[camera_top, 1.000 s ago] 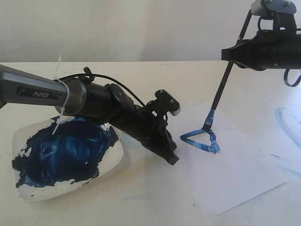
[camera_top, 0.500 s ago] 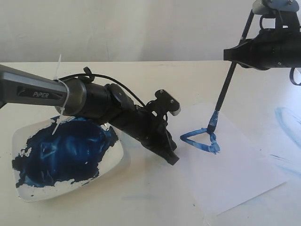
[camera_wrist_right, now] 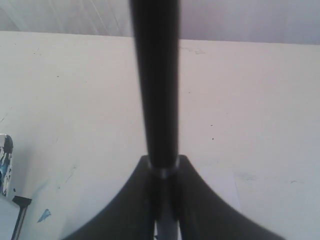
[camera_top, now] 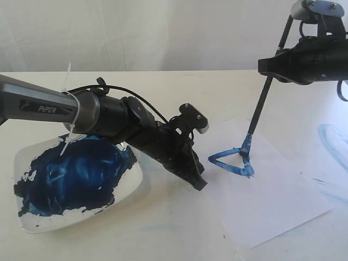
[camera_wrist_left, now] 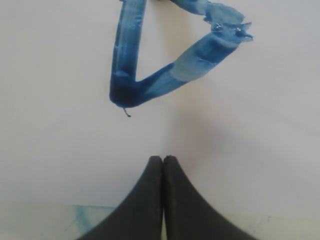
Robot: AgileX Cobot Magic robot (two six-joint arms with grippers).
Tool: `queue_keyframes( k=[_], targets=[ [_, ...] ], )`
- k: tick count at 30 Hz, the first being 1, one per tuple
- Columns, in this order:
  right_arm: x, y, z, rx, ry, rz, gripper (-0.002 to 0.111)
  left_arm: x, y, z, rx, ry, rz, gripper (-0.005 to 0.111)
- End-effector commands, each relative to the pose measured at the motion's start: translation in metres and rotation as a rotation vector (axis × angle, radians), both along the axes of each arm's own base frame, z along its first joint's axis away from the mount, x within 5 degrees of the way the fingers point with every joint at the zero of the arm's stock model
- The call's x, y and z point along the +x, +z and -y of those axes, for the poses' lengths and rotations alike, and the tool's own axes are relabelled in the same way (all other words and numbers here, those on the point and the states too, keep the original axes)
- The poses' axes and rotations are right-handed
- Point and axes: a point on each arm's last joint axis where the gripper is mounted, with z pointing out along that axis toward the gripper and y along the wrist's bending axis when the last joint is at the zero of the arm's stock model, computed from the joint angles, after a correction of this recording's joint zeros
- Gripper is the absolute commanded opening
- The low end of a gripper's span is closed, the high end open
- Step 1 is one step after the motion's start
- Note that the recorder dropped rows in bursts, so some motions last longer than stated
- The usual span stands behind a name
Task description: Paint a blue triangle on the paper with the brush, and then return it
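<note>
The white paper [camera_top: 272, 196] lies flat on the table at the right. A streaky blue triangle [camera_top: 232, 161] [camera_wrist_left: 165, 65] is painted near its far left corner. My right gripper [camera_top: 272, 62] [camera_wrist_right: 163, 167] is shut on the brush [camera_top: 260, 107] [camera_wrist_right: 155, 85], holding its black handle high up. The blue-stained tip rests at the triangle's right corner. My left gripper [camera_top: 200, 184] [camera_wrist_left: 163, 159] is shut and empty, its tips pressing on the paper's left edge just short of the triangle.
A white dish [camera_top: 138, 185] smeared with dark blue paint sits at the left under my left arm. Pale blue smears [camera_top: 331, 138] mark the table right of the paper. A wall runs along the table's back edge.
The right gripper and brush have shifted slightly, with the brush tip still at the triangle's right corner. The left arm has not moved.
</note>
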Motion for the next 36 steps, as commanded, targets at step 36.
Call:
queue_keyframes(
  k=[36],
  targets=[
    [-0.017, 0.02, 0.006, -0.03, -0.016, -0.036, 0.0, -0.003, 0.002, 0.001, -0.008, -0.009, -0.013, 0.0]
  ],
)
